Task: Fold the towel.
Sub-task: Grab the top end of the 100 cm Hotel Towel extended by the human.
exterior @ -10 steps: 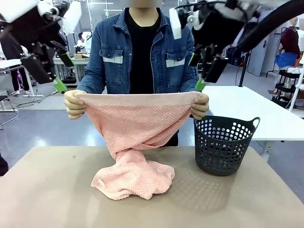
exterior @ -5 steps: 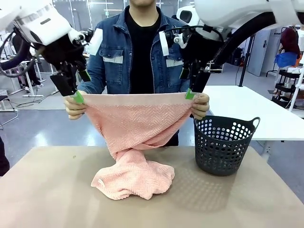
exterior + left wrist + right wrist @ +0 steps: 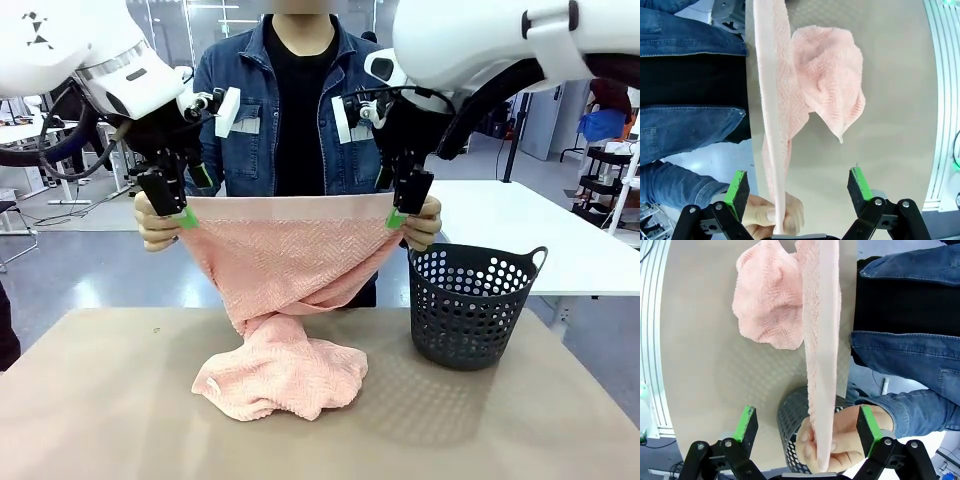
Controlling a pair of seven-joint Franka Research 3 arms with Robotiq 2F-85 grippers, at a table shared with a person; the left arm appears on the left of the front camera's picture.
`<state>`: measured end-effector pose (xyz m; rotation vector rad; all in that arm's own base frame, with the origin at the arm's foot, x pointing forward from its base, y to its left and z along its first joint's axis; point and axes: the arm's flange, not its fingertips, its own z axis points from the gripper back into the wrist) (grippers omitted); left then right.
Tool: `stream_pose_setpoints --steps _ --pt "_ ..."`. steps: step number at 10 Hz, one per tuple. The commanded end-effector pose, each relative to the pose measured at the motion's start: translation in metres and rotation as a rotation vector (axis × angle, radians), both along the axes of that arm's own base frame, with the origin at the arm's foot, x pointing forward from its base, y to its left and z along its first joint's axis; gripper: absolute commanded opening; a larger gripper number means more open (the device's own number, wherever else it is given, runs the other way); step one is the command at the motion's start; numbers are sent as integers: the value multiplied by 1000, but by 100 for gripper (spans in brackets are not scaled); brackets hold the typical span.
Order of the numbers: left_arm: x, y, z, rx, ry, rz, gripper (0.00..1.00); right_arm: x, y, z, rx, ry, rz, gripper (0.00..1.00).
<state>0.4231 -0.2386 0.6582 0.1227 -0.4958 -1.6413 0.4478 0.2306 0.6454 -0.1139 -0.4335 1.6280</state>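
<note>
A person at the far side holds the pale pink towel (image 3: 290, 260) stretched by its top corners, one hand (image 3: 155, 222) at each end; its lower part lies bunched on the table. My left gripper (image 3: 184, 214) hangs open over the towel's left corner, straddling the edge (image 3: 774, 150) and the person's hand (image 3: 771, 216). My right gripper (image 3: 396, 214) hangs open over the right corner, its green pads either side of the towel edge (image 3: 821, 370) and the hand (image 3: 840, 442). Neither gripper holds the cloth.
A black perforated basket (image 3: 474, 305) stands on the tan table (image 3: 100, 400) at the right, just below the person's right-side hand. A white table (image 3: 540, 240) stands behind it. The bunched towel end (image 3: 280, 378) lies mid-table.
Both arms have come down and inward from above the person's shoulders to the towel's top corners. The grippers stayed open. The towel and the person's hands have not moved.
</note>
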Motion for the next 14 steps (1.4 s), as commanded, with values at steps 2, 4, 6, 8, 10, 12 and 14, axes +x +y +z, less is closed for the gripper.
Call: stream_pose_setpoints --steps 2,4,6,8,10,12,14 --pt "13 -7 -2 0 13 18 100 12 3 -13 -19 7 -44 100" --pt "20 -7 -7 22 9 37 77 14 5 -18 -11 -19 -53 100" --pt "26 -7 -12 21 2 59 17 13 7 -20 -12 -17 -51 41" --pt "28 -4 -13 31 -12 79 0 13 7 -20 -7 -23 -55 0" --pt "31 -4 -19 63 -38 105 3 13 8 -23 -19 -27 -56 0" --pt "32 -4 -25 77 -36 110 0 13 8 -25 -21 -29 -60 0" --pt "30 -4 -25 72 -37 108 0 12 7 -25 -15 -30 -63 0"
